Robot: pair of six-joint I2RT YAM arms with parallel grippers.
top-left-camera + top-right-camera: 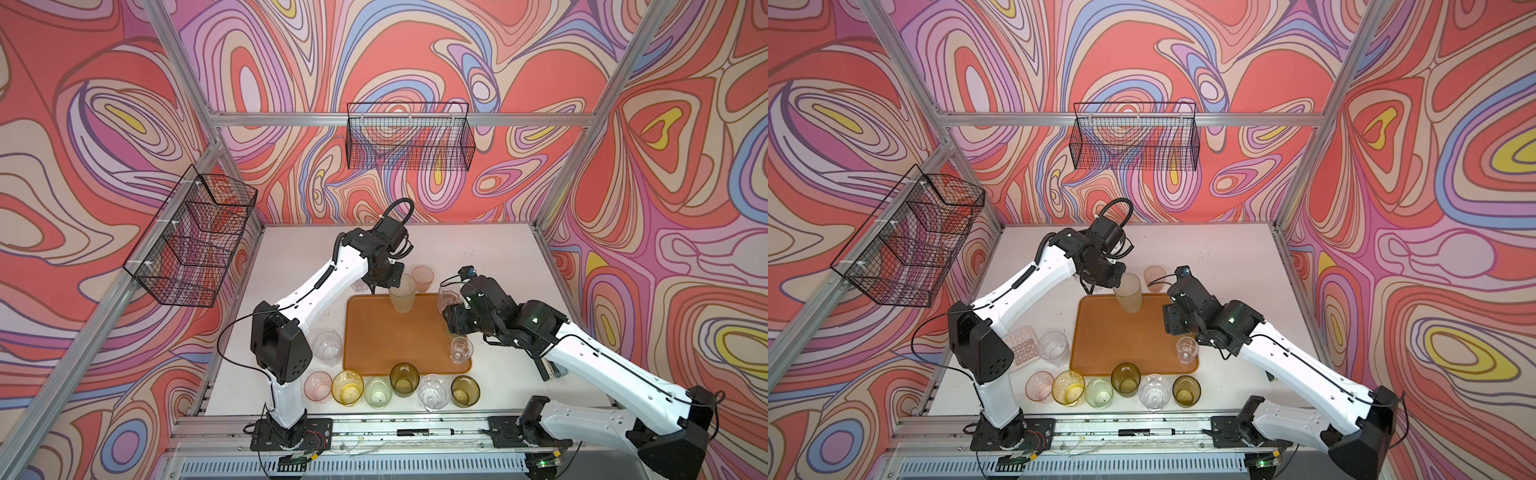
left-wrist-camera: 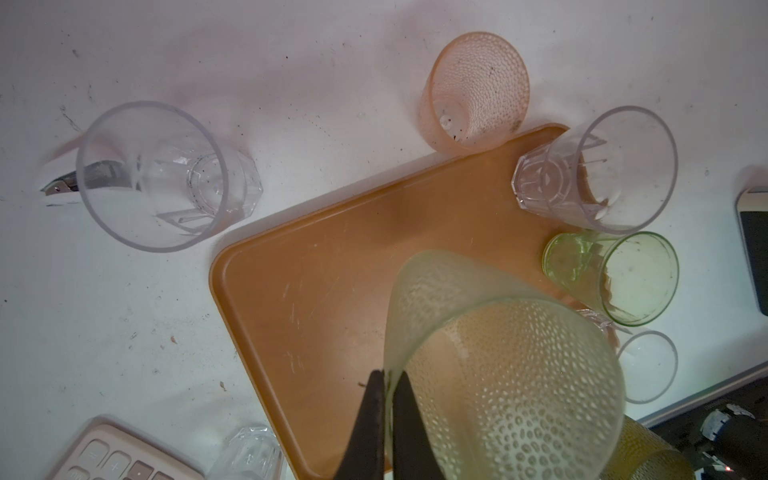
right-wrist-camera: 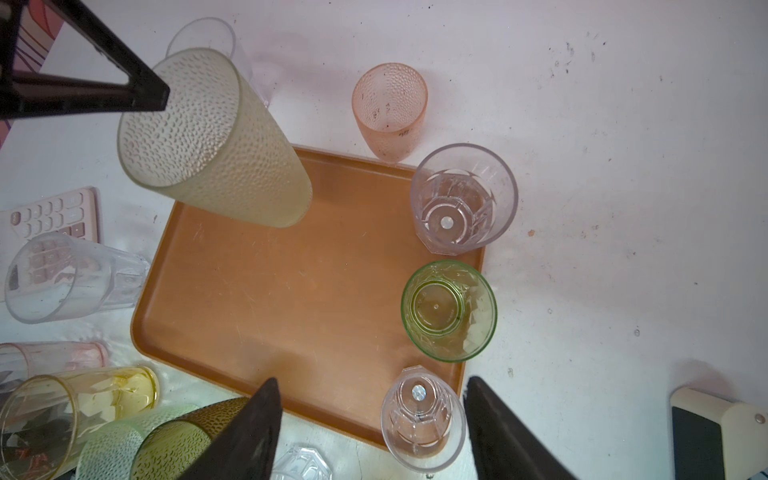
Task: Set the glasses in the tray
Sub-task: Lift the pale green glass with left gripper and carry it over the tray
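Fingers (image 2: 368,419) of left gripper (image 2: 388,379) pinch the rim of a tall frosted pale-green dimpled tumbler (image 2: 511,374); right gripper (image 3: 372,383) spread wide, empty

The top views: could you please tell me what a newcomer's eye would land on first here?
Probably the tall frosted green glass, held tilted by its rim in the left gripper over the far end of the orange tray. Next come the row of coloured and clear glasses lined up along the tray's near edge, and the loud swirling wall pattern all around.
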